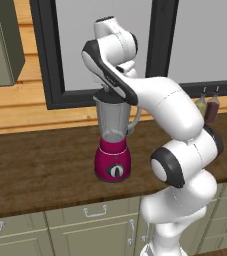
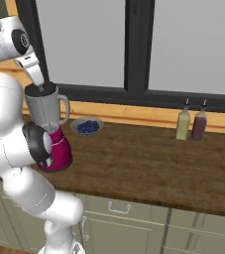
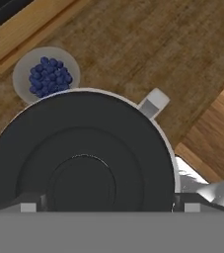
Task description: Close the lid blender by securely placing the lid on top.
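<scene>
Now | round dark grey lid (image 3: 84,163) sits on your magenta-based clear-jar blender (image 1: 113,145) | gripper (image 3: 106,205) jaws apart, nothing held | lift clear.

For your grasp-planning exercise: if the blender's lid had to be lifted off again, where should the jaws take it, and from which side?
Grip the lid by its round outer rim, coming straight down from above. It lies flat on the blender jar's mouth, and the jaws of the gripper already stand open above it. The raised centre looks too low to pinch.
</scene>
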Motion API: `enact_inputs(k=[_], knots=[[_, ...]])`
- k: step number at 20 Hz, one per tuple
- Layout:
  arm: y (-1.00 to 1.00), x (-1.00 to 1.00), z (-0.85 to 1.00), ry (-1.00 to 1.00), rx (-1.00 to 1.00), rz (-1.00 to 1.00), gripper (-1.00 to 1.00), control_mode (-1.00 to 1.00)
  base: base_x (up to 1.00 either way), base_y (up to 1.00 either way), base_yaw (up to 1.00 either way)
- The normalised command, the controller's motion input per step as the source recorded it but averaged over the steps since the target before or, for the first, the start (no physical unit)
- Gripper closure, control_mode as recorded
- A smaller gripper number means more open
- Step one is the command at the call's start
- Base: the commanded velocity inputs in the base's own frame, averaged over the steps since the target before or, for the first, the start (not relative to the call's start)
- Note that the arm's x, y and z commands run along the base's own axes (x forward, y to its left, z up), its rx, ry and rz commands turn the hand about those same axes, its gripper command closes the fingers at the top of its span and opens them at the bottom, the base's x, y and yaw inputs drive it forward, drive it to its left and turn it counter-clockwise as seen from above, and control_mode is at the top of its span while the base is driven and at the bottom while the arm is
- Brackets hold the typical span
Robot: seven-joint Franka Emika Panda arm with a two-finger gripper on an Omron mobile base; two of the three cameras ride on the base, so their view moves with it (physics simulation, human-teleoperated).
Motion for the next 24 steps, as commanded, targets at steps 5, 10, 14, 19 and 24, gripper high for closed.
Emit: enact_inputs(k=[5,10,14,19,24], knots=[[0.0,-0.08,-0.16,0.13,0.0,0.0,-1.0,-1.0,0.0,0.0,0.0],[-0.19,0.0,-0.3,0.01,0.0,0.0,-1.0,-1.0,0.0,0.0,0.0],[-0.38,0.0,-0.24,-0.03,0.0,0.0,-1.0,-1.0,0.0,0.0,0.0],[-0.52,0.0,-0.13,-0.08,0.0,0.0,-1.0,-1.0,0.0,0.0,0.0],[-0.61,0.01,-0.03,-0.02,0.0,0.04,-1.0,-1.0,0.0,0.0,0.0]])
